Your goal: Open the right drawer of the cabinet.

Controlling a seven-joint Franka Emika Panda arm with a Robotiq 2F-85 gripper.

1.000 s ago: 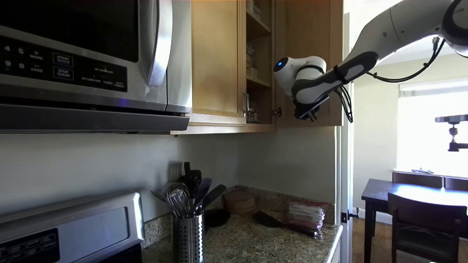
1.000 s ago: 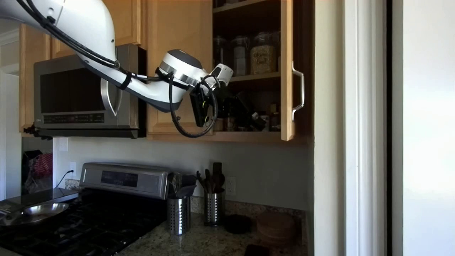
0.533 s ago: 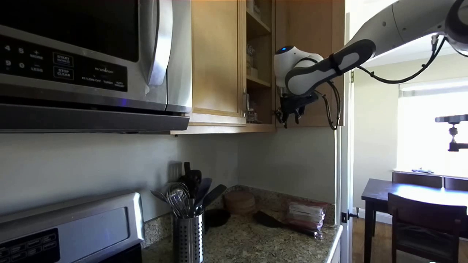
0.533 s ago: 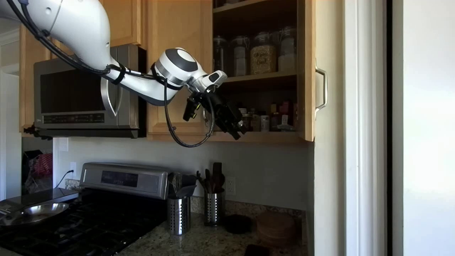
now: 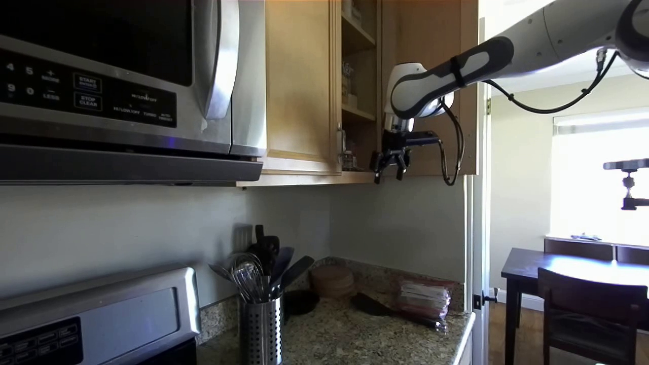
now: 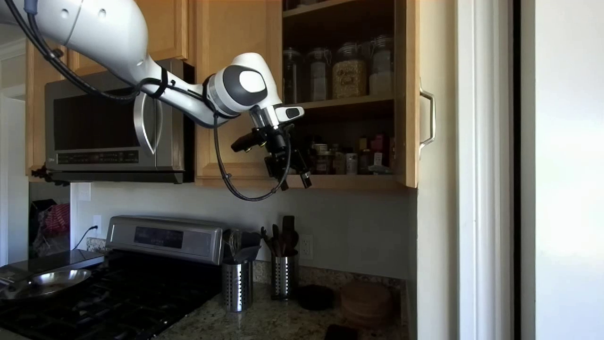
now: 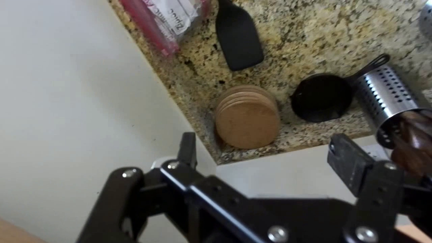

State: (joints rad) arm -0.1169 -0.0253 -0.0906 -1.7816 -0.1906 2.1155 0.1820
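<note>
The cabinet (image 6: 347, 181) is light-maple wood with shelves of jars and bottles inside. Its right drawer, a tall hinged door (image 6: 407, 108), stands swung wide open at the right side, its metal bar handle (image 6: 432, 118) facing outward. In an exterior view the same door (image 5: 431, 35) shows its inner face behind the arm. My gripper (image 6: 295, 184) hangs pointing down before the cabinet's lower shelf, left of the door and apart from it. In the wrist view the gripper (image 7: 265, 145) has its fingers wide apart with nothing between them.
The cabinet's twin door (image 5: 301, 76) is closed, beside the steel microwave (image 5: 248, 76). Below, the granite counter (image 7: 303, 37) bears a round wooden stack (image 7: 248, 125), a black spatula (image 7: 238, 37), a plastic bag (image 7: 168, 20) and perforated utensil holders (image 6: 237, 285).
The door has swung further open. My gripper has moved away from it, back to the left in an exterior view, turned downward, and its fingers have spread.
</note>
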